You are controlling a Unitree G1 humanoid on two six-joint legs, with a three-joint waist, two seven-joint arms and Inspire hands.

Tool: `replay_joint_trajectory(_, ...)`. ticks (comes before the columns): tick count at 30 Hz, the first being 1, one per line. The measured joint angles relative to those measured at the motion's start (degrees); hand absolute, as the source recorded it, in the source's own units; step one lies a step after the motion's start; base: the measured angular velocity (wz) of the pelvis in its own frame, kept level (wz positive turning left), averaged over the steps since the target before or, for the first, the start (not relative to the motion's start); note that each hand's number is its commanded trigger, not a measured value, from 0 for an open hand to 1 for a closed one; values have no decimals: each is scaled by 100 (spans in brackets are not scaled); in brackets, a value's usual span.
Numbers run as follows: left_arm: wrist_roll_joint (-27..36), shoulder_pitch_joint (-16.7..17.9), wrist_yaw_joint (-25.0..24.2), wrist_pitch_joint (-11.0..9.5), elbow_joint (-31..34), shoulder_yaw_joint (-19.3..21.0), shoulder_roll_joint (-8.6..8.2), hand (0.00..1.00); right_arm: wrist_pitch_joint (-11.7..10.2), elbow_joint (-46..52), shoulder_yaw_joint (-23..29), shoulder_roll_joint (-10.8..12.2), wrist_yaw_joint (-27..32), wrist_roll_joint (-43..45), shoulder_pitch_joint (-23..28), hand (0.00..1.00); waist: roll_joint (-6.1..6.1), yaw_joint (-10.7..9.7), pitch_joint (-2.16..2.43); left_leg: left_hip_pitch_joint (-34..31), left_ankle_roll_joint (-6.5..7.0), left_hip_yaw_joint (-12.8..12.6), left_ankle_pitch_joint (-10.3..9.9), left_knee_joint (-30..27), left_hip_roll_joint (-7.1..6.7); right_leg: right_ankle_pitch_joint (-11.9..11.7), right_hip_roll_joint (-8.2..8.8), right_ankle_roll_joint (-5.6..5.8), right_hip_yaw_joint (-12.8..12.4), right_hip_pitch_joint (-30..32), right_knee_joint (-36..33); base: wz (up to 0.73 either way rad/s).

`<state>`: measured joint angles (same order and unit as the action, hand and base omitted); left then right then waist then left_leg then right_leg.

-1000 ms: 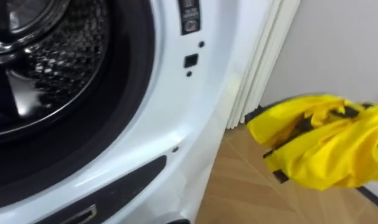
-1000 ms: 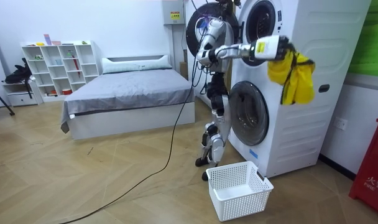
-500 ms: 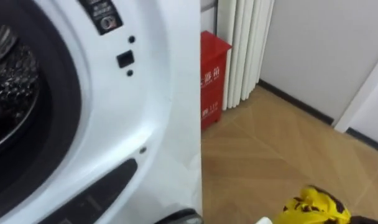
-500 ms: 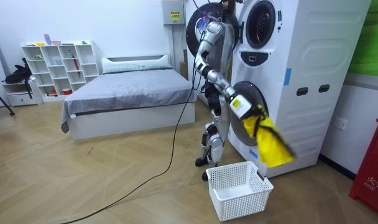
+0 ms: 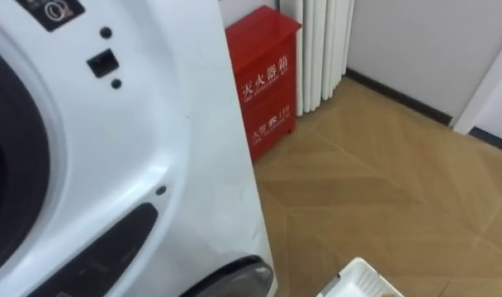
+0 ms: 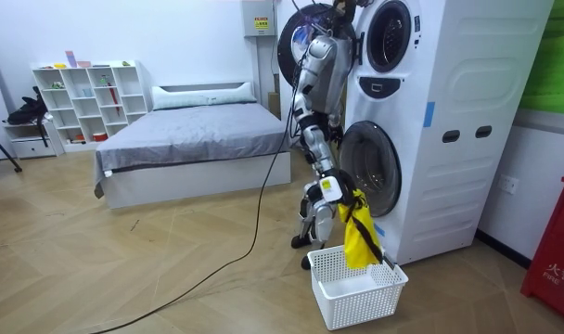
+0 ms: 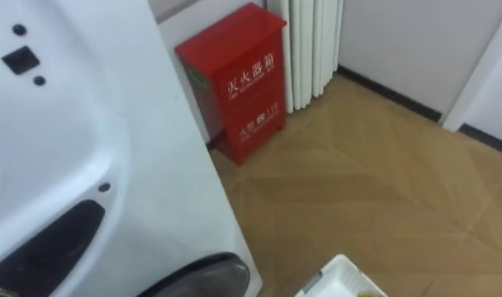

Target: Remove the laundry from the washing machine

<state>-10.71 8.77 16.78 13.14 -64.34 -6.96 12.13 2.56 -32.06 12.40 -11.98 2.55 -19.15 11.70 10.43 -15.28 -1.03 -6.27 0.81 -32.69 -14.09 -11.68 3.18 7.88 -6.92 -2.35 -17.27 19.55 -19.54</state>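
1. Whereas raised a second ago, the right hand now hangs low, fingers clamped on one yellow garment.
2. One white laundry basket sits under those fingers.
3. Two stacked washing machines stand beyond them.

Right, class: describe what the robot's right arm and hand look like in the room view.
The right arm is slim, in silver-grey segments with darker joints. The right hand has a pale, whitish casing; finer details are too small to tell.

The white basket is cut off by the eye views' lower edge; the right hand's hold on the yellow garment cannot be made out.
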Motion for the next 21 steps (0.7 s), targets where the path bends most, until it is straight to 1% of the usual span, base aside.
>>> replay_joint_trajectory(1, 71, -18, 5, -14, 0, -11, 0, 0, -69, -186, 0, -3, 21, 0, -109, 100, 13, -2, -3, -55, 11, 3, 7, -5, -5, 13, 5, 18, -2, 75, -50, 0)
replay_joint_trajectory(3, 190, -56, 33, -45, 0, -17, -8, 0, -125, -481, 7, -7, 57, 0, -258, 100, 36, -1, -2, -133, 34, 3, 31, -9, -27, 15, 20, 20, 4, 159, -77, 7)
replay_joint_trajectory(4, 186, -83, 41, -56, 0, -20, -20, 0, -167, -638, 9, -25, 57, 2, -330, 100, 56, 1, -12, -158, 44, 8, 50, -5, -38, 20, 38, 25, 10, 188, -89, 10)
replay_joint_trajectory(6, 187, -121, 41, -56, -2, -21, -43, 0, -255, -903, 8, -45, 51, -11, -440, 100, 84, 8, -11, -205, 60, 23, 61, -4, -60, 47, 58, 30, 19, 249, -131, 8)
replay_joint_trajectory(7, 188, -155, 41, -57, -8, -21, -60, 0, -285, -1041, 7, -57, 46, -47, -501, 100, 110, 11, -25, -227, 72, 30, 70, -2, -73, 49, 72, 33, 27, 266, -130, 5)
replay_joint_trajectory(8, 190, -166, 41, -60, -9, -21, -71, 0, -290, -1083, 7, -61, 46, -65, -514, 100, 119, 16, -28, -232, 77, 30, 74, -1, -81, 51, 78, 37, 28, 275, -135, 0)
replay_joint_trajectory(9, 198, -170, 41, -74, -9, -21, -83, 0, -333, -1191, 6, -63, 39, -82, -543, 88, 129, 20, -26, -240, 85, 29, 79, 4, -89, 64, 91, 47, 31, 299, -163, 0)
replay_joint_trajectory(10, 204, -186, 40, -111, -19, -29, -87, 0, -378, -1285, 0, -69, 32, -90, -609, 61, 130, 17, -27, -270, 100, 43, 87, 6, -94, 99, 117, 56, 52, 353, -236, 7)
replay_joint_trajectory(11, 207, -215, 40, -141, -42, -48, -93, 0, -395, -1312, 3, -76, 35, -91, -611, 0, 145, 16, -22, -298, 117, 79, 97, 6, -110, 107, 140, 59, 77, 359, -243, 20)
replay_joint_trajectory(13, 209, -320, 38, -266, -94, -117, -102, 0, -418, -1490, 4, -115, 24, -74, -635, 0, 178, 24, -22, -363, 174, 190, 151, 36, -186, 126, 212, 87, 161, 435, -287, 27)
replay_joint_trajectory(16, 214, -361, 38, -371, -105, -135, -131, 0, -443, -1677, 1, -129, -54, -73, -768, 0, 180, 28, -22, -418, 228, 243, 192, 69, -245, 153, 273, 123, 184, 521, -363, 12)
replay_joint_trajectory(17, 219, -363, 38, -392, -106, -166, -133, 0, -443, -1713, 1, -133, -73, -75, -795, 0, 181, 27, -22, -417, 238, 263, 202, 86, -263, 156, 284, 129, 190, 525, -367, 9)
replay_joint_trajectory(19, 227, -394, 33, -506, -105, -299, -150, 0, -445, -1832, -4, -135, -87, -106, -869, 0, 167, 27, -27, -422, 259, 317, 217, 106, -312, 187, 329, 170, 229, 546, -434, 14)
replay_joint_trajectory(21, 273, -423, 32, -601, -105, -371, -174, 0, -445, -1903, -8, -135, -133, -138, -921, 0, 161, 25, -27, -423, 270, 353, 223, 135, -331, 188, 366, 173, 304, 548, -434, 13)
